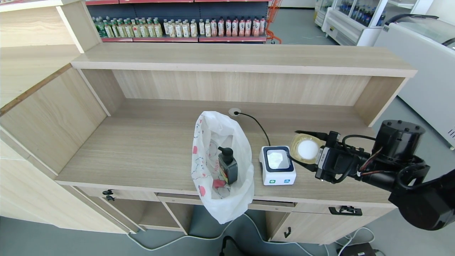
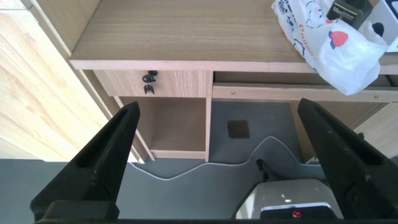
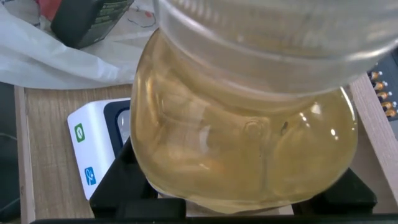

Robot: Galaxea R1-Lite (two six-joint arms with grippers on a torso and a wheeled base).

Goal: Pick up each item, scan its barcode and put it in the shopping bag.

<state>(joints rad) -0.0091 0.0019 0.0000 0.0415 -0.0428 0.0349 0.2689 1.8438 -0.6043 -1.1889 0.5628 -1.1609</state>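
Note:
A clear jar (image 1: 306, 149) of yellowish liquid with a white lid is held upright just right of the white barcode scanner (image 1: 277, 165), with my right gripper (image 1: 302, 148) shut on it. In the right wrist view the jar (image 3: 249, 149) hangs over the counter beside the scanner (image 3: 99, 143). The white shopping bag (image 1: 206, 142) stands open left of the scanner, hanging over the counter's front edge, with a black pump bottle (image 1: 228, 165) inside. My left gripper (image 2: 224, 155) is open in front of the counter, with the bag (image 2: 336, 50) up ahead of it.
A black cable (image 1: 256, 122) runs from the scanner to a grommet at the back of the counter (image 1: 142, 149). A raised ledge (image 1: 241, 58) and side walls enclose the counter. Drawers and open cubbies (image 2: 177, 124) lie under it.

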